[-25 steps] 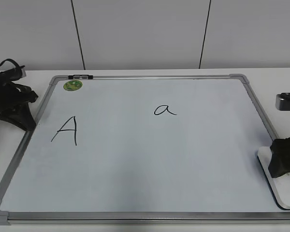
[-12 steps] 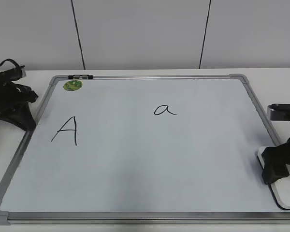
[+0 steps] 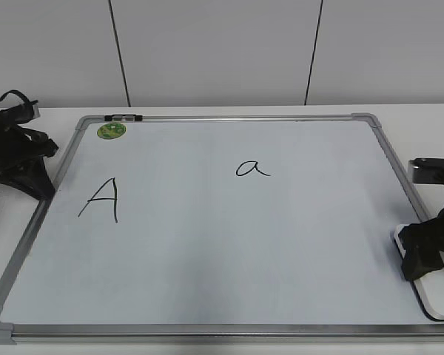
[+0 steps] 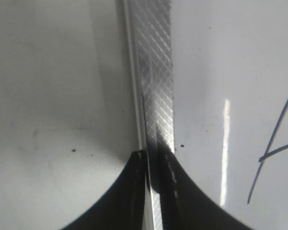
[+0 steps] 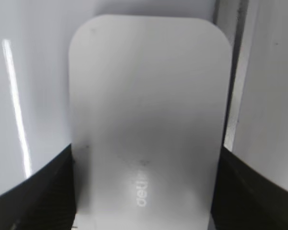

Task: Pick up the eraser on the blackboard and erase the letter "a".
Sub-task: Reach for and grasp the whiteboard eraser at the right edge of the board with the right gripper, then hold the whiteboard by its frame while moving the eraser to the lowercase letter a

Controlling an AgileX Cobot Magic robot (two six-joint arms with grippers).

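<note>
where smooth rounded eraser (image 5: 146,124) lies, right claw (image 3: 427,255) straddles it, fingers wide.

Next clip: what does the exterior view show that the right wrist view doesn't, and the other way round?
Only the exterior view shows the small "a", the capital "A", the green sticker and the left tool. Only the right wrist view shows the faint grey print on the eraser. Both show the eraser, the right tool straddling it, and the board's frame.

eraser (image 5: 146,120) white | blackboard (image 3: 207,244) white, silver frame | sticker (image 3: 112,131) green
</note>
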